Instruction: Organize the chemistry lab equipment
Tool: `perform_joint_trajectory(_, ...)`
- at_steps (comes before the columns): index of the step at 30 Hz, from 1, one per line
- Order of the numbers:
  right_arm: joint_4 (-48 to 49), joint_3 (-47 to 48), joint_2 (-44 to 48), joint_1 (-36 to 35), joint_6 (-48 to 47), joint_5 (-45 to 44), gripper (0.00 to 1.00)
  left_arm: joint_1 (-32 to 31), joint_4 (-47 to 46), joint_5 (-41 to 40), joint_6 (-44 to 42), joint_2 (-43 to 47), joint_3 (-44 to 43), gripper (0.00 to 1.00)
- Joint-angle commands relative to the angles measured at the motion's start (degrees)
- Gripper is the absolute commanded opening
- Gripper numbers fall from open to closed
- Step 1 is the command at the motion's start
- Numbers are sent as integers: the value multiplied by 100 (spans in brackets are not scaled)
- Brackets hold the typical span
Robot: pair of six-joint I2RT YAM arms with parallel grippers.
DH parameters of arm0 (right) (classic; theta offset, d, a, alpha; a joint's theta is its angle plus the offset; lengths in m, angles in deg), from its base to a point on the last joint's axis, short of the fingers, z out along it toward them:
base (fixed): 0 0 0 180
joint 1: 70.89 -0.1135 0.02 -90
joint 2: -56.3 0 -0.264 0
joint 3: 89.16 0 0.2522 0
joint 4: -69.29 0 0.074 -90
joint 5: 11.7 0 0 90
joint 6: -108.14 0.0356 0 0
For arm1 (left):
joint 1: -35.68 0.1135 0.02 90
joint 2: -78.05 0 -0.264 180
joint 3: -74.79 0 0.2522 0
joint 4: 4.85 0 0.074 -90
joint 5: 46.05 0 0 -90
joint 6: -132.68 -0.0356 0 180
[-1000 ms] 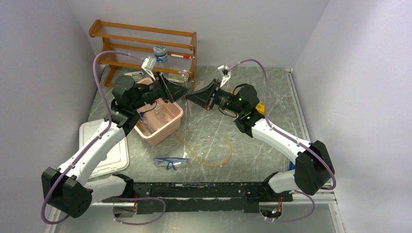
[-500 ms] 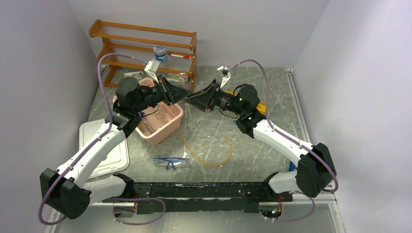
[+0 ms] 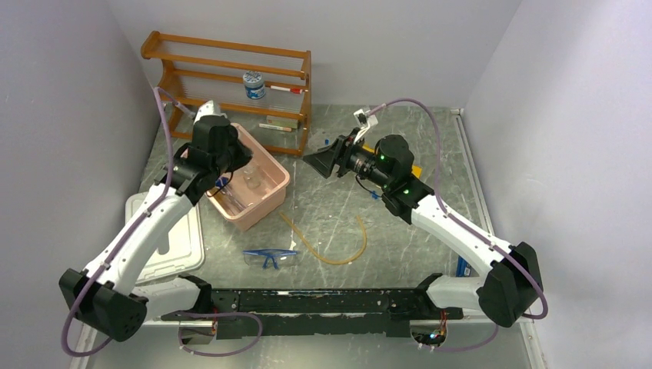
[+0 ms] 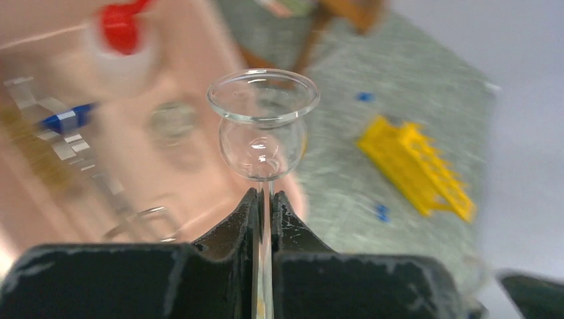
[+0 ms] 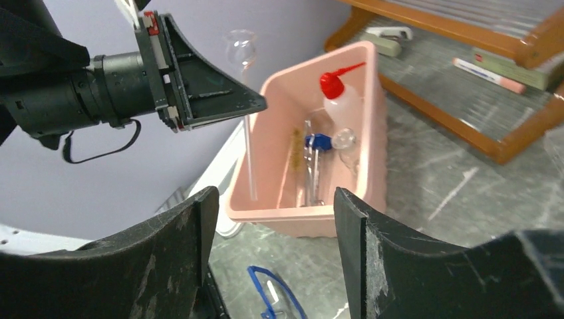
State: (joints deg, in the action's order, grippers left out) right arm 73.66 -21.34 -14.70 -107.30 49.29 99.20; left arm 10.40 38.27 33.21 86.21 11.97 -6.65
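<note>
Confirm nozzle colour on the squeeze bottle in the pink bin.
Red nozzle, clearest in the right wrist view.

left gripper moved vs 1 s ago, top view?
Yes. The left gripper, shut on the glass funnel, swung left, away from the wooden rack's right post, and is now over the pink bin.

Pink bin (image 5: 292,219), red-nozzled bottle (image 5: 339,100), yellow rack (image 4: 416,166) — blue-framed goggles (image 3: 269,256), amber tubing (image 3: 332,262)

A clear, bulbed glass funnel (image 4: 263,133) is held upright by its stem in the left gripper (image 4: 264,197) above the pink tub (image 3: 257,215), inside which the red-nozzled squeeze bottle (image 5: 340,100) is seen.
</note>
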Motion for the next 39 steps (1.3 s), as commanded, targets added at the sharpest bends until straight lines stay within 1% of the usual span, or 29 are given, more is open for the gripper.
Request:
perform_joint_trajectory(1,-594,188,20,5,18,-657,66,477,1837,-1558,508,-320,-203,5)
perform_joint_trajectory(3,-742,227,16,4,230,-835,65,848,1862,-1377,492,-400,-147,5)
perform_joint_trajectory(5,-958,231,25,8,382,-1047,64,1087,1706,-1150,372,-462,-103,5)
perform_joint_trajectory(9,-1331,139,131,10,663,-1532,63,1269,1796,-982,187,-832,-161,5)
perform_joint_trajectory(11,-1515,94,191,9,765,-1814,63,1362,1708,-634,10,-1044,-58,5)
perform_joint_trajectory(14,-1594,-62,297,5,772,-1912,62,1385,1422,-281,-63,-1210,180,5)
perform_joint_trajectory(20,-1506,-390,374,8,680,-1961,62,1432,1275,-457,-44,-1507,421,5)
perform_joint_trajectory(22,-1591,-308,266,-15,343,-1938,60,1446,1221,-321,-27,-1671,477,5)
perform_joint_trajectory(24,-1769,-198,117,-95,-139,-2168,60,1447,1120,-231,116,-1793,578,5)
perform_joint_trajectory(26,-2115,-134,15,-102,-461,-2497,59,1447,1049,-292,282,-1916,651,5)
perform_joint_trajectory(28,-2147,-221,4,-108,-677,-2721,59,1455,1021,-441,407,-2031,682,5)
perform_joint_trajectory(30,-2186,-283,62,-106,-669,-2882,59,1455,1070,-578,470,-2147,619,5)
perform_joint_trajectory(32,-2181,-337,138,-110,-677,-2855,59,1455,1088,-737,512,-2240,555,8)
perform_joint_trajectory(34,-2135,-437,194,-106,-618,-2856,59,1462,952,-790,482,-2319,605,11)
perform_joint_trajectory(39,-2132,-694,411,-117,-466,-2979,59,1464,635,-839,320,-2564,662,16)
